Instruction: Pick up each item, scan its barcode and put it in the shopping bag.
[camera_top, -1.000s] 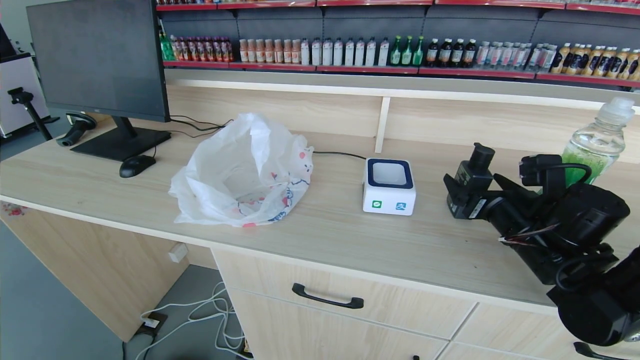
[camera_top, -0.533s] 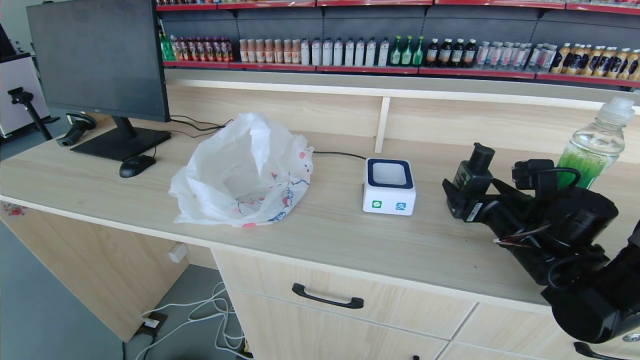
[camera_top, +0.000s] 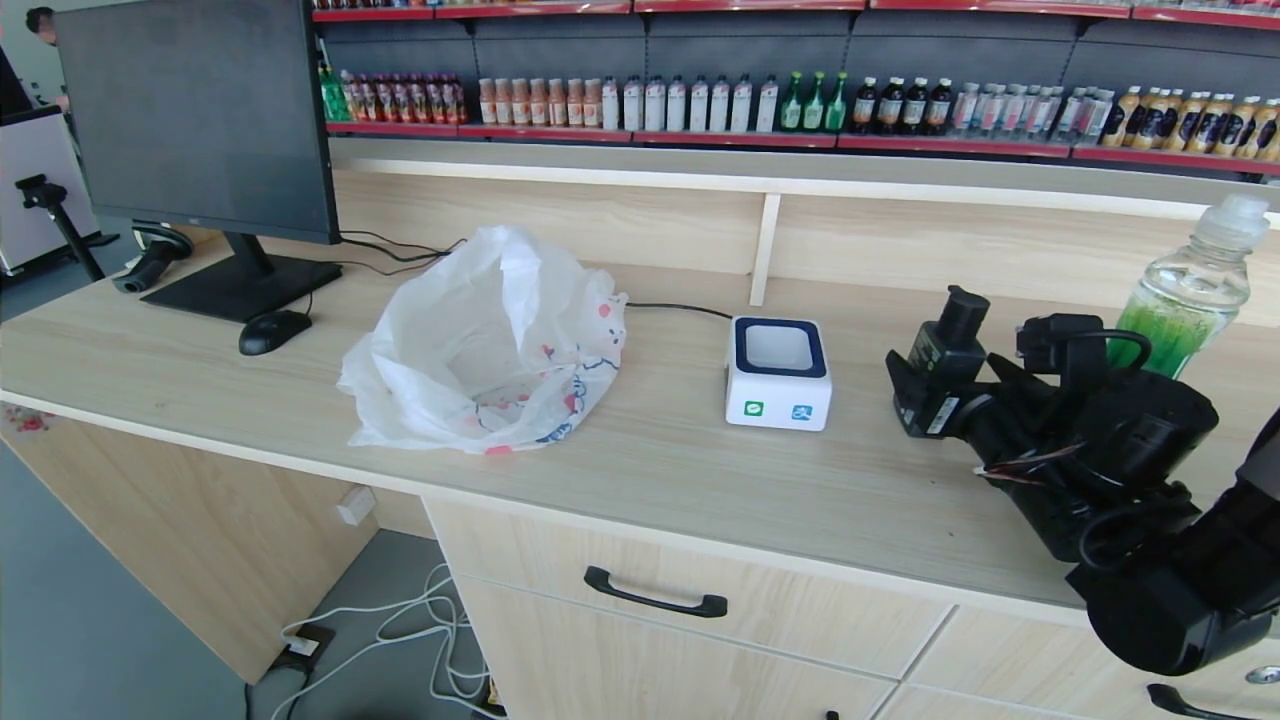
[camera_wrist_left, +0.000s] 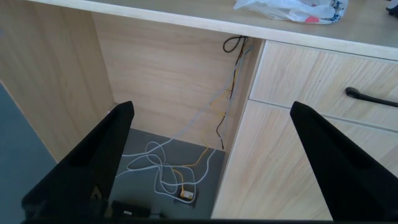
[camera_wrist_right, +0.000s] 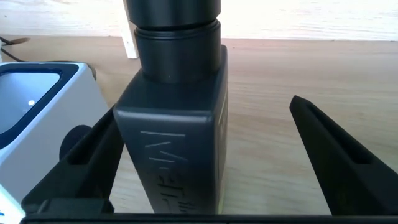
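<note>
The bottle (camera_top: 935, 368) stands inside the spread right gripper (camera_wrist_right: 205, 109), closer to one of its sides. The scanner (camera_top: 778, 372) is near, on its left

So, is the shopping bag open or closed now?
Open. The shopping bag lies on the counter with its mouth spread wide, and its inside shows.
</note>
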